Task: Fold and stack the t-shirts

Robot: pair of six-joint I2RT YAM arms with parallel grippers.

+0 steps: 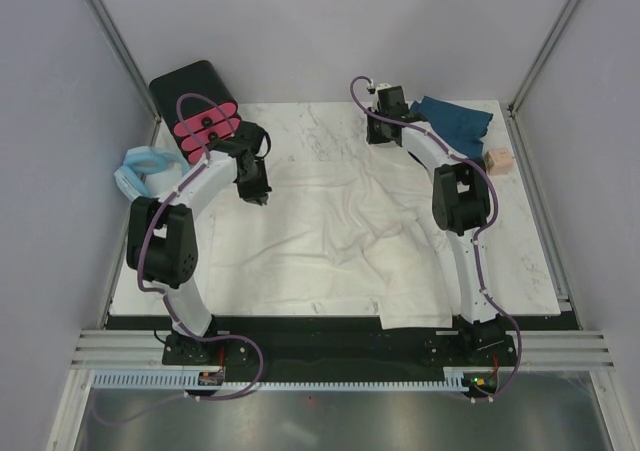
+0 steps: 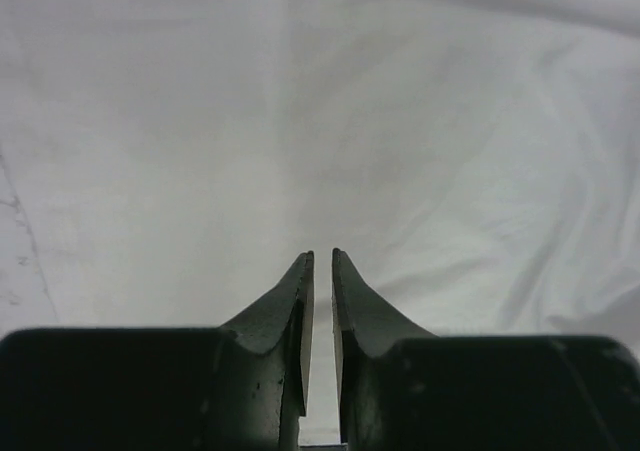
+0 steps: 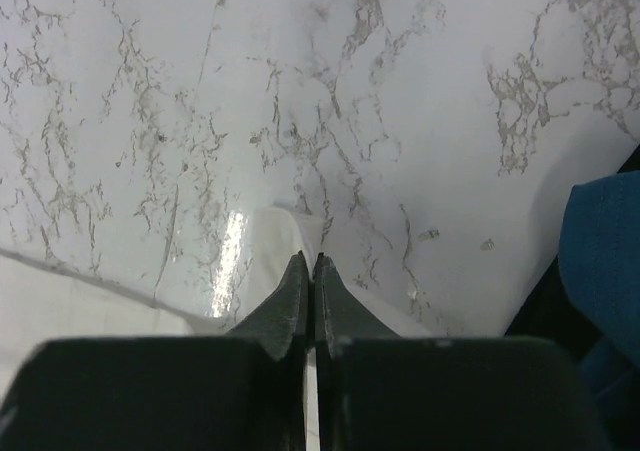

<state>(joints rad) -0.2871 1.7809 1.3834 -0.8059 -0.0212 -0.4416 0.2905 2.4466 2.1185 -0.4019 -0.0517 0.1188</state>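
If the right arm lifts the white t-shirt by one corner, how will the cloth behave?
The cream-white t-shirt lies wrinkled and spread out, so it will probably sag limply. It looks thin, likely light. On the glossy marbled table it may slide easily.

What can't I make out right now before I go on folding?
- Teal shirt: right arm covers part in the top view; the right wrist view's edge cuts it off.
- Small tan object: too small to identify, top view.
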